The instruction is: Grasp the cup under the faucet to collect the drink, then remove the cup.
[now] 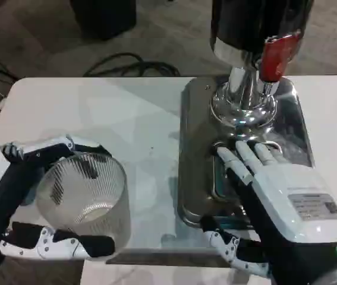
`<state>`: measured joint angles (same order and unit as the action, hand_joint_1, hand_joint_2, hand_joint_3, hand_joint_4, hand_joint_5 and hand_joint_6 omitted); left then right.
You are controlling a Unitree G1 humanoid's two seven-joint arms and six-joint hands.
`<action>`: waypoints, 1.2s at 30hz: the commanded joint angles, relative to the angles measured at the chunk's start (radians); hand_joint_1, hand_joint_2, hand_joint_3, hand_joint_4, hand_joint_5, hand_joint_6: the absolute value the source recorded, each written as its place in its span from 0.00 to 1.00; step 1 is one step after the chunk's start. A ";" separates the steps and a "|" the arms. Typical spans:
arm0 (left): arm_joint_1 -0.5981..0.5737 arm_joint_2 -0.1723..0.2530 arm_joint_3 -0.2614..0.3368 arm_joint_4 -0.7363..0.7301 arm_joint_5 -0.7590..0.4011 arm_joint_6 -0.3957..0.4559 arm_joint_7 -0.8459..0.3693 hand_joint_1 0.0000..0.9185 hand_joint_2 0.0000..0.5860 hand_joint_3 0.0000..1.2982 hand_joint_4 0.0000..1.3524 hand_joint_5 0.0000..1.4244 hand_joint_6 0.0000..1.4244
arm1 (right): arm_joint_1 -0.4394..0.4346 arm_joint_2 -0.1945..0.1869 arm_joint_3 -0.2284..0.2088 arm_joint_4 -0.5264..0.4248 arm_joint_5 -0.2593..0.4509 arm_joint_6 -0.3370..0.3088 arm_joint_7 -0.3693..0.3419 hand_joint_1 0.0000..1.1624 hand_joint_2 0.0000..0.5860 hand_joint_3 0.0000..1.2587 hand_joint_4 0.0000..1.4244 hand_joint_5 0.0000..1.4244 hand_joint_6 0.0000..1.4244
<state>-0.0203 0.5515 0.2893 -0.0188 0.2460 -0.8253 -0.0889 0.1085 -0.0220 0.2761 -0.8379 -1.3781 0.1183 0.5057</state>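
Note:
A clear ribbed plastic cup [86, 196] is held in the air above the near left of the white table [126, 119]. My left hand [43, 202] holds it, with fingers wrapped around its far rim and its near base. The drink dispenser [257, 35], chrome and black with a red tap handle [277, 54], rises at the back right on a steel drip tray [198, 148]. My right hand [275, 196] lies over the tray in front of the dispenser's chrome base, fingers stretched out toward it and holding nothing. The cup is well left of the faucet.
Black cables [126, 68] lie on the floor behind the table. The table's near edge runs just below the cup and the tray. Bare tabletop lies between the cup and the tray.

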 commanded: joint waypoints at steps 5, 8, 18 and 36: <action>-0.010 0.007 0.007 0.004 -0.020 -0.023 0.008 0.55 0.03 0.69 0.76 0.81 1.00 | 0.000 0.009 -0.002 0.000 0.005 -0.005 0.014 0.45 0.72 0.07 0.00 0.00 0.05; -0.011 0.007 0.008 0.006 -0.017 -0.025 0.008 0.55 0.03 0.69 0.76 0.81 1.00 | -0.001 0.009 -0.003 0.001 0.006 -0.005 0.015 0.45 0.72 0.07 0.00 0.00 0.05; -0.020 0.005 0.004 0.012 -0.014 -0.023 0.009 0.56 0.04 0.69 0.76 0.81 1.00 | 0.000 0.015 -0.004 0.004 0.003 -0.001 0.013 0.44 0.72 0.07 0.00 0.00 0.05; -0.125 -0.012 -0.060 0.075 0.020 -0.009 0.017 0.52 0.04 0.69 0.76 0.81 1.00 | 0.047 0.016 -0.094 -0.048 0.010 0.017 0.011 0.44 0.72 0.07 0.00 0.00 0.06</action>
<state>-0.1250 0.5460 0.2391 0.0460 0.2540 -0.8252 -0.0885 0.1363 -0.0097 0.1947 -0.8655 -1.3776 0.1305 0.5132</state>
